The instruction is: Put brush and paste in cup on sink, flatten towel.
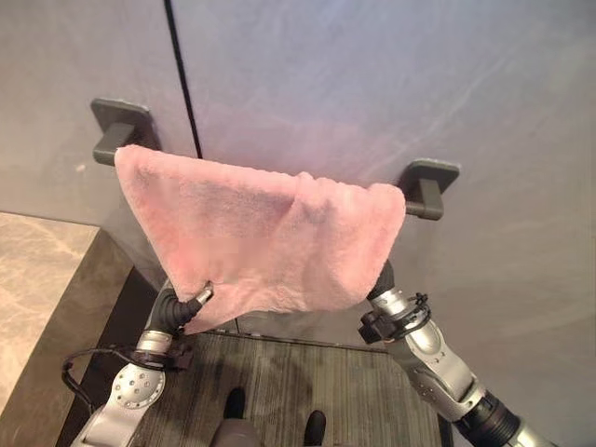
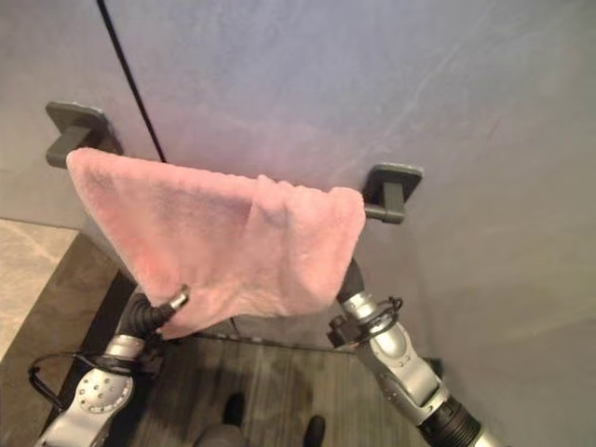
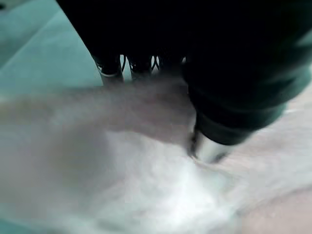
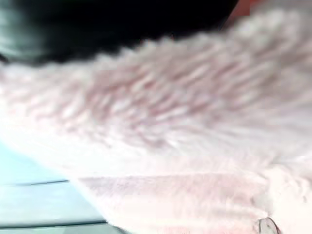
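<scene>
one pink towel (image 1: 261, 237), one towel bar, two wall brackets (image 1: 426, 186), two hands (image 1: 191, 303)

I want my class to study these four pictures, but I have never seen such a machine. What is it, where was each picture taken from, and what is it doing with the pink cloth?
This is a humanoid robot with two silver-grey arms. The two wide pictures come from a stereo camera on its head, looking down. They show a fluffy pink towel draped over a dark grey wall rail, with a crease near its middle. A beige stone counter lies at the robot's left.

The two close pictures come from cameras on the wrists. The left hand pinches the towel's lower left corner, thumb in front. The right hand reaches behind the towel's lower right corner, so its fingers are hidden; its wrist camera sees mostly pink fluff. The robot seems to be spreading the towel flat.
</scene>
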Robot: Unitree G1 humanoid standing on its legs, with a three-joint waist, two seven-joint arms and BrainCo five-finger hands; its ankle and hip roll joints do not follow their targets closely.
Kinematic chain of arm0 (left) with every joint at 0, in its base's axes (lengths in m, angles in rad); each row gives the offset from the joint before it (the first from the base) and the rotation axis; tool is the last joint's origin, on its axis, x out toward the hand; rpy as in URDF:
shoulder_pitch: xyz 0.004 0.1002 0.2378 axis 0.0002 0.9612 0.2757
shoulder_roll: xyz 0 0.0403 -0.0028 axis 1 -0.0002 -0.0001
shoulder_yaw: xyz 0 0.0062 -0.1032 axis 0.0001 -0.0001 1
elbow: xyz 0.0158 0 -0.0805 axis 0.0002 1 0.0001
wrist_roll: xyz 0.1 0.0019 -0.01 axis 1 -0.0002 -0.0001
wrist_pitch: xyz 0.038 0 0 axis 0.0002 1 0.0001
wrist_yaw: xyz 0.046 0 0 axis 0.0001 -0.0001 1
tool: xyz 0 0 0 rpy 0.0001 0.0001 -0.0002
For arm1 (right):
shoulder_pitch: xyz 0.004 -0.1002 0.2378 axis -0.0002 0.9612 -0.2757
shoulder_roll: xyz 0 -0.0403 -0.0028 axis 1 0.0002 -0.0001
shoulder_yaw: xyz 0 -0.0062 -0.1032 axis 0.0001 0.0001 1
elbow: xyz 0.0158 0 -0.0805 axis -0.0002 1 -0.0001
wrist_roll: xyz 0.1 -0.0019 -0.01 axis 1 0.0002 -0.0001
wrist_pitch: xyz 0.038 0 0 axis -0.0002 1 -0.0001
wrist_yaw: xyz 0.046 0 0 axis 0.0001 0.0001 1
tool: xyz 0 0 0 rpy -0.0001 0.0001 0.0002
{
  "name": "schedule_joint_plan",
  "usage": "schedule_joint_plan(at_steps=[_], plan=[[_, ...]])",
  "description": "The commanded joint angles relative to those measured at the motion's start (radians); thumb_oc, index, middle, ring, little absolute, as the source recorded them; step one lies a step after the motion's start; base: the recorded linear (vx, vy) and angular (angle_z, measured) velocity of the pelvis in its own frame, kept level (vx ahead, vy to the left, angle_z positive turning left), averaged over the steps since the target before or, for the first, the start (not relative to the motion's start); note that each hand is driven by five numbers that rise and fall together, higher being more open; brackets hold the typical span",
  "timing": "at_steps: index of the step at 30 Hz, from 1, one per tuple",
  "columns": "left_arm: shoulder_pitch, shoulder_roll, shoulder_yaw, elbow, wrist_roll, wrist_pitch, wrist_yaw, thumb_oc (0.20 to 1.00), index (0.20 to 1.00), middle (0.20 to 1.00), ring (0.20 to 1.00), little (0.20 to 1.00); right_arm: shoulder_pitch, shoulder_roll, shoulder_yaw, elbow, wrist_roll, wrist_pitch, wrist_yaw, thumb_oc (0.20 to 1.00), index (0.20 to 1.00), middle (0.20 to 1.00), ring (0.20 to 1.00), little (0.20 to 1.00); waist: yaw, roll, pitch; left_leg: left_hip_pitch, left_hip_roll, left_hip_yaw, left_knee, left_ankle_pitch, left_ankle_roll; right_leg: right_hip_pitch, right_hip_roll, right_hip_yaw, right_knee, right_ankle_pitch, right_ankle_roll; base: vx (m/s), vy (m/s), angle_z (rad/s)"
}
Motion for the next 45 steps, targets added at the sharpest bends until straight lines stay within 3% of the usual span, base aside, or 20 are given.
schedule_joint_plan(at_steps=[1,5,7,8,10,11,13,17,21,22,27,45], plan=[[-0.042,0.043,-0.075,0.151,0.146,0.008,-0.024,1.0,1.0,1.0,1.0,1.0,0.011,0.034,-0.015,0.078,-0.072,0.002,-0.013,1.0,1.0,1.0,1.0,1.0,-0.01,0.004,-0.077,-0.011,0.013,0.014,0.007,-0.018,0.0,-0.059,-0.057,0.048,0.021,0.069,0.072,-0.05,0.021,-0.25],[-0.077,-0.001,-0.123,0.36,0.241,0.05,-0.027,1.0,1.0,1.0,1.0,1.0,0.017,0.071,-0.005,0.299,-0.117,0.033,-0.019,1.0,1.0,1.0,1.0,1.0,-0.016,0.014,-0.08,-0.01,0.018,0.038,0.007,-0.02,-0.002,-0.071,-0.054,0.074,0.009,0.08,0.073,-0.02,0.012,-0.25],[-0.11,-0.084,-0.135,0.603,0.293,0.111,0.008,1.0,1.0,1.0,1.0,1.0,0.027,0.155,-0.024,0.614,-0.123,0.076,-0.041,1.0,1.0,1.0,1.0,1.0,-0.025,0.021,-0.086,-0.001,0.023,0.057,0.007,-0.02,-0.003,-0.077,-0.05,0.09,0.008,0.082,0.072,-0.03,0.006,-0.16],[-0.111,-0.085,-0.135,0.604,0.293,0.111,0.008,1.0,1.0,1.0,1.0,1.0,0.026,0.155,-0.025,0.615,-0.123,0.076,-0.041,1.0,1.0,1.0,1.0,1.0,-0.024,0.021,-0.085,-0.001,0.023,0.058,0.007,-0.02,-0.003,-0.077,-0.05,0.09,0.008,0.082,0.072,-0.02,0.002,-0.24],[-0.14,-0.16,-0.139,0.795,0.296,0.157,-0.003,1.0,1.0,1.0,1.0,1.0,0.006,0.224,-0.065,0.951,-0.175,0.117,-0.064,1.0,1.0,1.0,1.0,1.0,-0.031,0.03,-0.093,0.01,0.025,0.064,0.007,-0.022,-0.004,-0.073,-0.047,0.099,0.007,0.081,0.068,0.02,0.005,-0.24],[-0.14,-0.16,-0.139,0.795,0.296,0.156,-0.003,1.0,1.0,1.0,1.0,1.0,0.006,0.224,-0.066,0.951,-0.175,0.116,-0.063,1.0,1.0,1.0,1.0,1.0,-0.031,0.03,-0.093,0.01,0.025,0.064,0.007,-0.022,-0.004,-0.073,-0.047,0.099,0.007,0.081,0.068,0.02,0.002,-0.11],[-0.196,-0.233,-0.173,1.03,0.366,0.212,0.027,1.0,1.0,1.0,1.0,1.0,-0.033,0.269,-0.081,1.237,-0.366,0.153,-0.12,1.0,1.0,1.0,1.0,1.0,-0.041,0.043,-0.103,0.021,0.025,0.072,0.007,-0.028,-0.005,-0.067,-0.043,0.107,0.006,0.077,0.065,0.03,0.02,-0.06],[-0.253,-0.3,-0.187,1.213,0.383,0.258,0.025,1.0,1.0,1.0,1.0,1.0,-0.043,0.289,-0.128,1.443,-0.495,0.205,-0.149,1.0,1.0,1.0,1.0,1.0,-0.051,0.058,-0.109,0.031,0.023,0.079,0.007,-0.034,-0.007,-0.061,-0.043,0.115,0.003,0.076,0.063,0.03,0.028,-0.09],[-0.249,-0.326,-0.11,1.297,0.296,0.268,-0.024,1.0,1.0,1.0,1.0,1.0,0.009,0.285,-0.207,1.509,-0.488,0.24,-0.117,1.0,1.0,1.0,1.0,1.0,-0.061,0.064,-0.117,0.035,0.021,0.083,0.007,-0.035,-0.008,-0.059,-0.042,0.121,0.0,0.076,0.062,0.05,0.02,-0.06],[-0.243,-0.345,-0.078,1.351,0.281,0.285,-0.05,1.0,1.0,1.0,1.0,1.0,0.048,0.274,-0.244,1.587,-0.552,0.282,-0.098,1.0,1.0,1.0,1.0,1.0,-0.067,0.067,-0.127,0.042,0.021,0.089,0.007,-0.04,-0.011,-0.056,-0.042,0.123,0.0,0.074,0.061,0.08,0.028,-0.03],[-0.231,-0.36,-0.086,1.367,0.298,0.283,-0.067,1.0,1.0,1.0,1.0,1.0,0.095,0.266,-0.274,1.619,-0.567,0.296,-0.084,1.0,1.0,1.0,1.0,1.0,-0.074,0.071,-0.132,0.046,0.021,0.084,0.007,-0.044,-0.011,-0.05,-0.044,0.12,0.0,0.07,0.061,0.05,0.011,-0.07],[-0.222,-0.358,-0.158,1.306,0.3,0.243,-0.036,1.0,1.0,1.0,1.0,1.0,0.094,0.225,-0.333,1.476,-0.35,0.196,-0.069,1.0,1.0,1.0,1.0,1.0,-0.092,0.079,-0.126,0.044,0.019,0.075,0.007,-0.041,-0.015,-0.047,-0.044,0.118,0.0,0.065,0.061,0.0,0.001,0.0]])
